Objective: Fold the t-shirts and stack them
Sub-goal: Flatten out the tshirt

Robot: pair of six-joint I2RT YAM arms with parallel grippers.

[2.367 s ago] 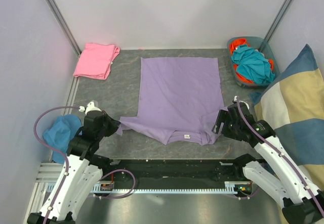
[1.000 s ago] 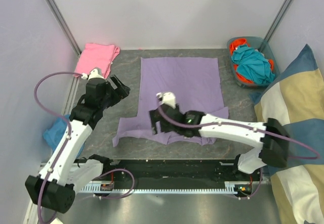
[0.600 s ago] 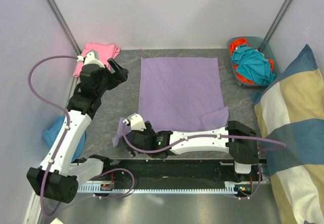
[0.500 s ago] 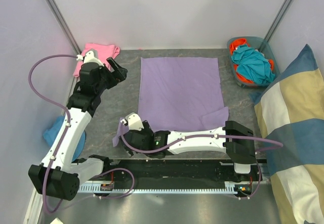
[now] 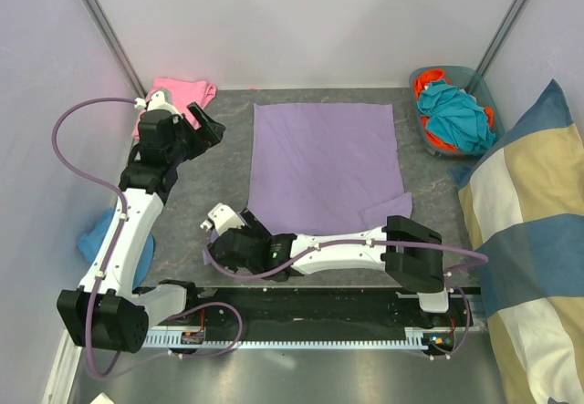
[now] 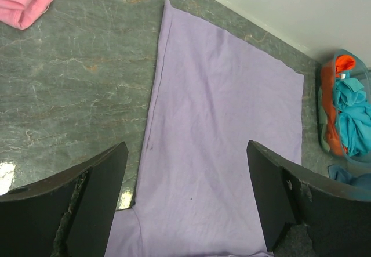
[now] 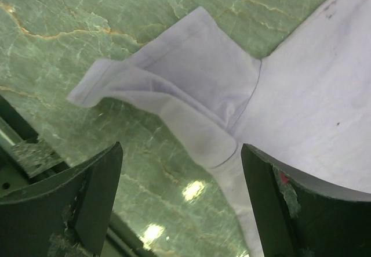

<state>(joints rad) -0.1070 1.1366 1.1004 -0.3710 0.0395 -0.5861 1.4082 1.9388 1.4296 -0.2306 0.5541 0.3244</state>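
Lavender t-shirt (image 5: 324, 162): spread flat, well ahead of the jaws of the left gripper (image 6: 184, 149)
Its sleeve (image 7: 168, 89): crumpled, just ahead of the jaws of the right gripper (image 7: 181, 149)
Pink t-shirt (image 6: 23, 2): folded, slightly left of the left jaws
Both jaws: spread wide, holding nothing

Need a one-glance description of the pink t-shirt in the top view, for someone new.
Start at the grey marble-patterned table and go to its far left corner. The pink t-shirt lies there as a small folded bundle, partly hidden by the left gripper. It is the only pink item; the lavender t-shirt beside it is spread flat and much larger.
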